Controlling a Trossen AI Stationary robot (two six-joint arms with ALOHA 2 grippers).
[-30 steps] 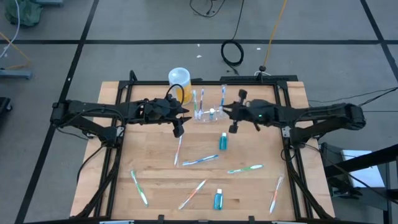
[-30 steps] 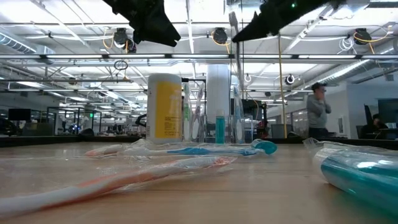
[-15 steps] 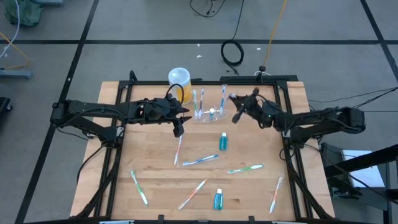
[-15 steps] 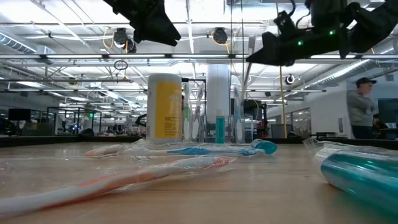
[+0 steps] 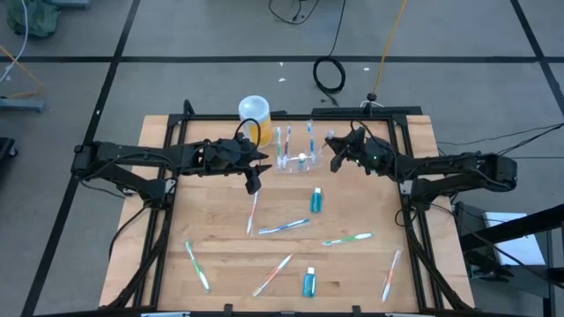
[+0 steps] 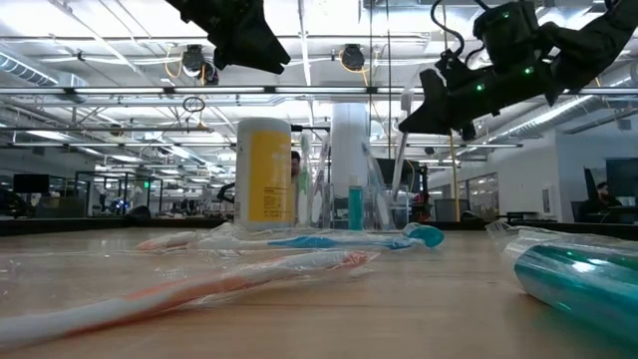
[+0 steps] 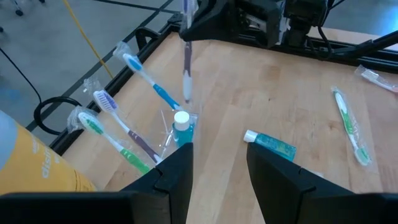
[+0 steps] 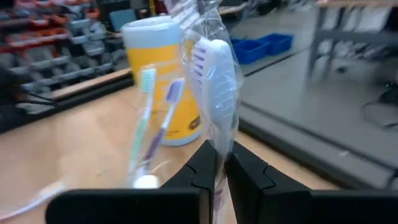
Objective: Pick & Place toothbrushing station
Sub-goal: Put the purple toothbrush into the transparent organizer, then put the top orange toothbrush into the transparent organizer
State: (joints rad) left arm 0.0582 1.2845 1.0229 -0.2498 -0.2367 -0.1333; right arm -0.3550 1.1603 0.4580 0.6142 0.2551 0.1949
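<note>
The see-through holder (image 5: 295,162) stands at the table's far middle. Three toothbrushes (image 5: 282,143) and a white-capped teal tube (image 7: 181,122) stand upright in it. It also shows in the low view (image 6: 349,204). My right gripper (image 5: 335,151) is shut on a wrapped white toothbrush (image 5: 310,132), just right of the holder and above it. My left gripper (image 5: 253,180) hovers open and empty left of the holder, above the table. In its wrist view (image 7: 217,168) it looks toward the holder. My right gripper pinches the wrapped toothbrush between its two fingers just below the head (image 8: 219,149), wrapper and all. The fingers come about level from the table's right and lie across the brush. The brush is tilted, head up (image 8: 214,62). Its handle (image 7: 186,74) hangs over the holder. Whether its lower end touches the holder, I cannot tell.
A yellow-orange cup with a white top (image 5: 253,114) stands just left of the holder at the far edge. Several wrapped toothbrushes (image 5: 284,227) and two teal tubes (image 5: 315,200) lie on the table nearer the front. Black frame rails (image 5: 167,202) run along both sides.
My right gripper has moved a little toward the far edge, come lower and turned at the wrist. The toothbrush it holds stood upright and now tilts, with its handle end lower over the holder. My left gripper has kept still.
</note>
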